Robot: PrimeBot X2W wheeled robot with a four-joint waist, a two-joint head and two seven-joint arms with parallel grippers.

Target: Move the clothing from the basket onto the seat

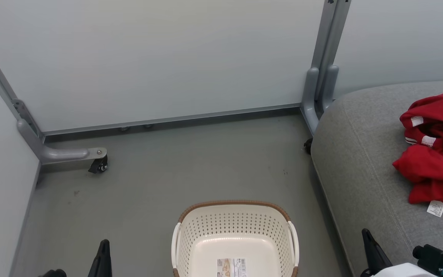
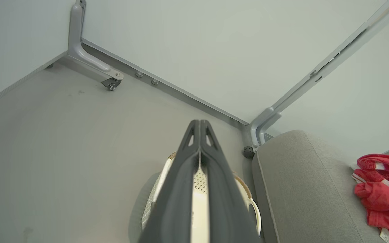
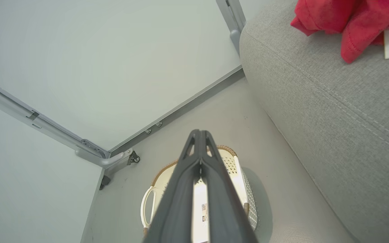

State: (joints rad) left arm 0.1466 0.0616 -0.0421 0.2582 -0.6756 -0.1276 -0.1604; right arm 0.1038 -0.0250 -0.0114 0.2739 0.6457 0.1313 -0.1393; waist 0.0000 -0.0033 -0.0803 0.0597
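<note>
The red clothing [image 1: 435, 150] lies in a crumpled heap on the grey seat [image 1: 360, 161] at the right, white tags showing; it also appears as the clothing [image 2: 383, 194] and the clothing [image 3: 343, 20] on the seat [image 2: 299, 189] and the seat [image 3: 333, 101]. The cream basket [image 1: 206, 238] stands on the floor at the bottom centre with nothing in it but the paper label on its bottom. My left gripper [image 2: 200, 125] is shut to the left of the basket [image 2: 245, 192]. My right gripper [image 3: 199, 135] is also shut, to the right of the basket [image 3: 231, 162]. Both hold nothing.
Pale partition walls enclose the grey floor [image 1: 167, 173]. A grey metal foot with a black caster [image 1: 98, 165] sticks out at the back left. A grey post [image 1: 321, 77] stands at the corner beside the seat.
</note>
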